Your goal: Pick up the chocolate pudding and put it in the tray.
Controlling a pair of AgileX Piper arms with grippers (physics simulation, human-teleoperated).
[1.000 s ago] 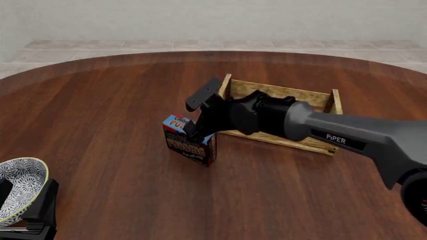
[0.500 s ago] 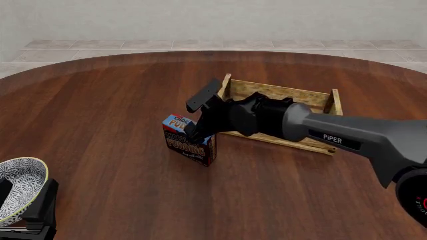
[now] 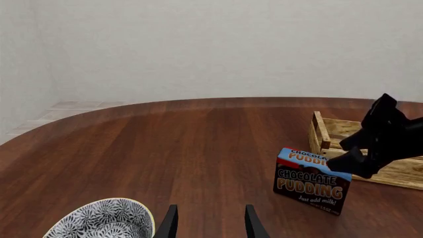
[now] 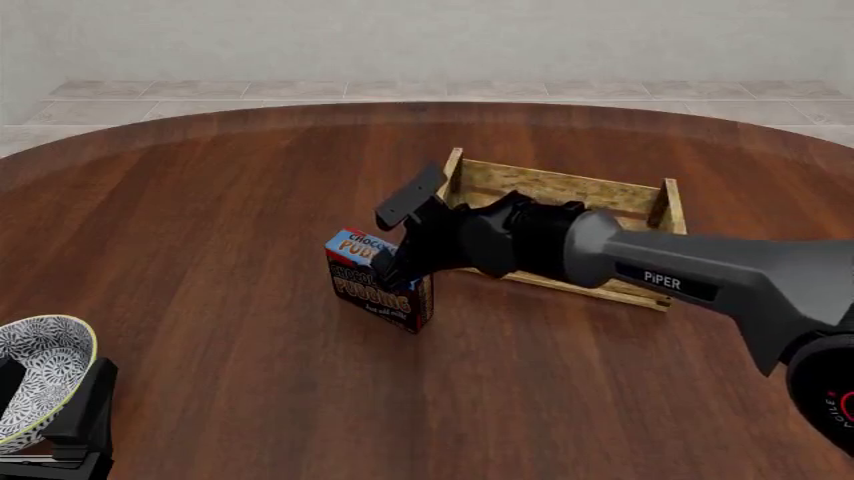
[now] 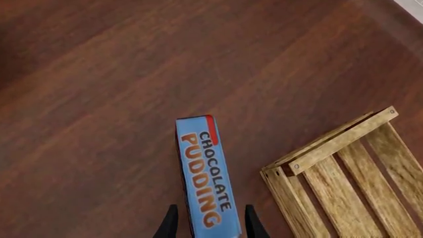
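The chocolate pudding (image 4: 379,291) is a small carton with a blue top and a dark brown front. It stands on the table just left of the tray (image 4: 561,188), a light wooden slatted crate. My right gripper (image 4: 398,232) is open just above the carton's crate-side end. In the right wrist view its fingers (image 5: 170,224) stand on either side of the blue top (image 5: 201,173), with a small gap showing. The tray's corner (image 5: 337,144) is beside it. My left gripper (image 3: 210,225) is open and empty at the near left, far from the pudding (image 3: 310,183).
A white bowl with a dark pattern (image 4: 34,385) sits at the near left edge beside the left gripper (image 4: 83,400); it also shows in the left wrist view (image 3: 106,220). The tray (image 3: 320,131) holds nothing that I can see. The round wooden table (image 4: 240,200) extends far back.
My right gripper has sunk slightly toward the pudding's top. The pudding, tray, bowl and left arm have not moved.
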